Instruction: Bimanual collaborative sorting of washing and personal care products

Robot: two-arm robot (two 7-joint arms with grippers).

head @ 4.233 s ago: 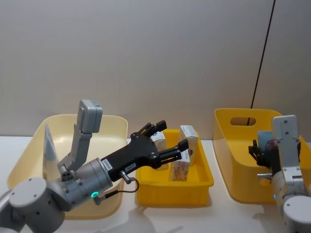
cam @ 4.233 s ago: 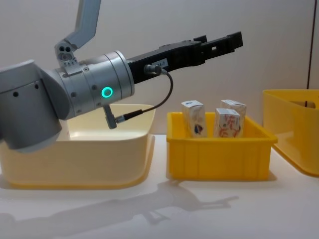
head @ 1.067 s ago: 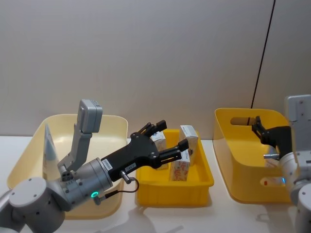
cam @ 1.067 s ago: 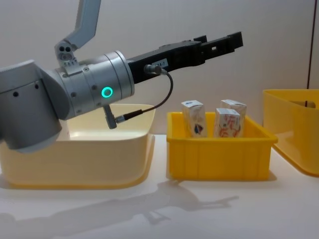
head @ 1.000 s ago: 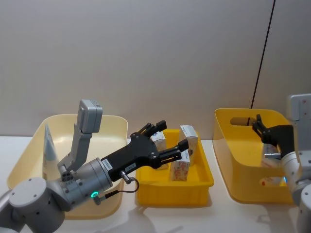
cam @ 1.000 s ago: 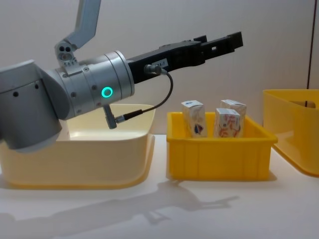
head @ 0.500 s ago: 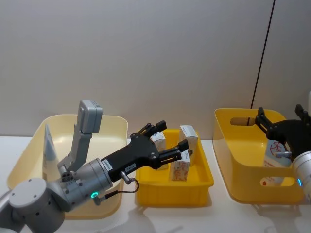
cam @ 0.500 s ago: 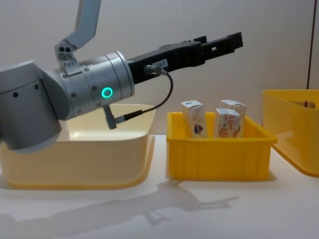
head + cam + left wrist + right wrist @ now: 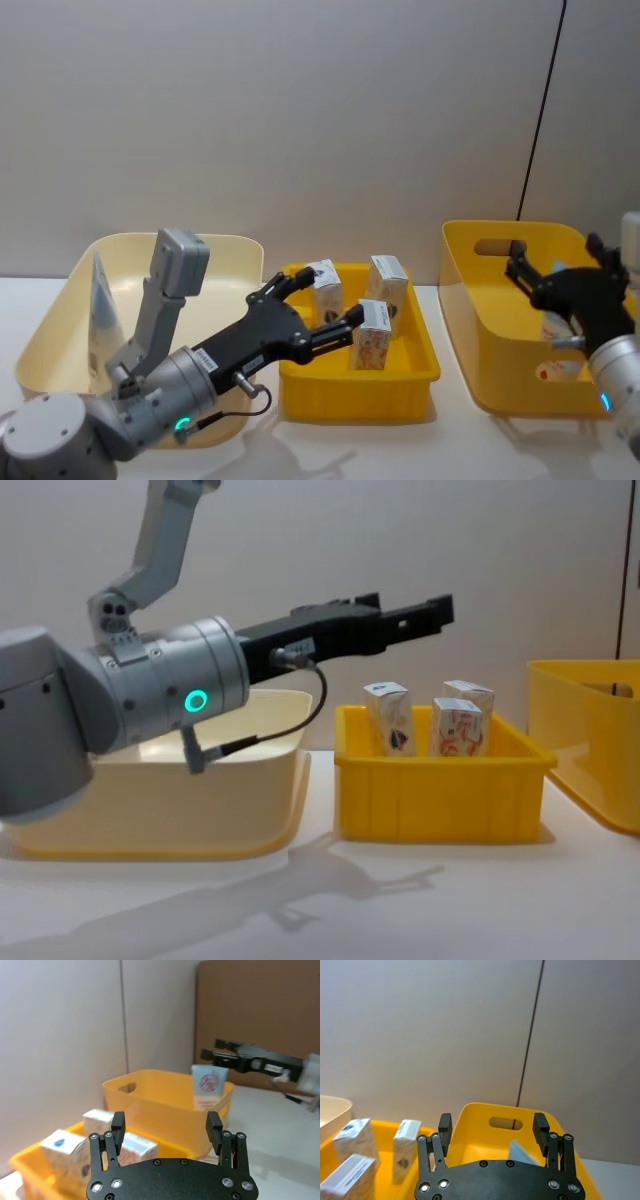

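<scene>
The left tool [image 9: 316,303] hovers with fingers spread above three white cartons [image 9: 387,281] standing in the small yellow tray [image 9: 360,392]. The right tool [image 9: 558,262], also spread and empty, hangs over a light-blue tube [image 9: 208,1083] upright in the yellow bin [image 9: 472,335].

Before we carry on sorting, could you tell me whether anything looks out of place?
Nothing is spilled or damaged. The three cartons stand upright in the tray. One tube stands in the yellow bin near the open right gripper; a second tube is in the cream bin, so the tubes are split. The open left gripper hovers by the tray.
</scene>
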